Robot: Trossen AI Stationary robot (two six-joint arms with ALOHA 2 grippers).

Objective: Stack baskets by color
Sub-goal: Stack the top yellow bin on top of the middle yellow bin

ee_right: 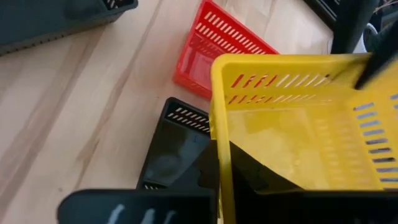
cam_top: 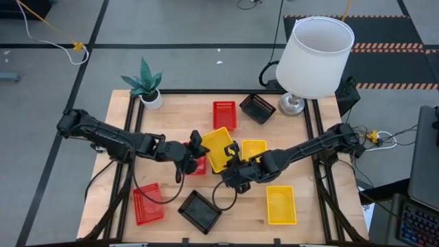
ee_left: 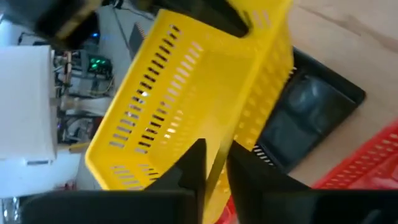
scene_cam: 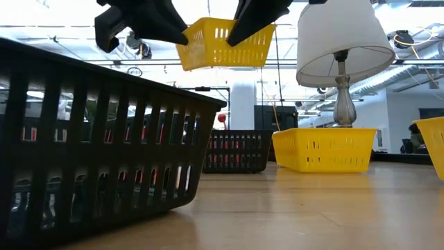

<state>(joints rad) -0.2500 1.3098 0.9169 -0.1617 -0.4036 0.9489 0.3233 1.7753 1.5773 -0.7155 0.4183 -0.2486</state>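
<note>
Yellow basket [cam_top: 218, 147]: raised above the table's middle, tilted. Light, stiff lattice plastic (likely springy); you should take it by the rim. Right gripper [cam_top: 232, 169] is clamped on its wall; left gripper [cam_top: 194, 148] pinches the opposite rim, fingers slightly parted.

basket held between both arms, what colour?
Yellow basket, lifted off the table; clearest in the low view.
</note>
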